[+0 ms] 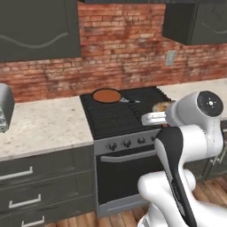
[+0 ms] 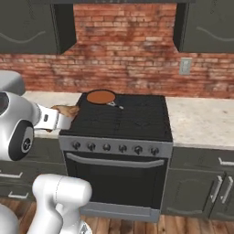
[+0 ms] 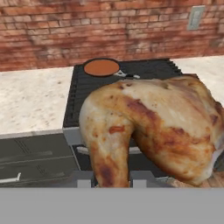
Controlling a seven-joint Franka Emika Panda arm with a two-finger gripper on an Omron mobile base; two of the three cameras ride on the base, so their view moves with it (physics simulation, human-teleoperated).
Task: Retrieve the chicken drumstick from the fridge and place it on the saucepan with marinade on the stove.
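Observation:
My gripper (image 3: 112, 180) is shut on the chicken drumstick (image 3: 148, 129), a lumpy golden-brown piece that looms large in the hand view. From the base, the drumstick (image 1: 161, 106) (image 2: 67, 111) hangs in front of the stove (image 1: 116, 119) (image 2: 132, 118), at the tip of the white hand (image 2: 51, 119). The saucepan (image 1: 107, 95) (image 2: 101, 97) (image 3: 101, 68) stands on a back burner, its round inside filled with flat orange-brown marinade, its thin handle pointing right. Pan and drumstick are well apart. The fridge is out of view.
Pale stone counters (image 1: 42, 124) (image 2: 201, 121) flank the stove, with dark drawers and cabinets below and dark wall cabinets (image 1: 37, 29) above. A rounded grey appliance (image 1: 4, 106) sits at the left counter's edge. A row of knobs (image 2: 114, 147) and a bar handle line the stove's front.

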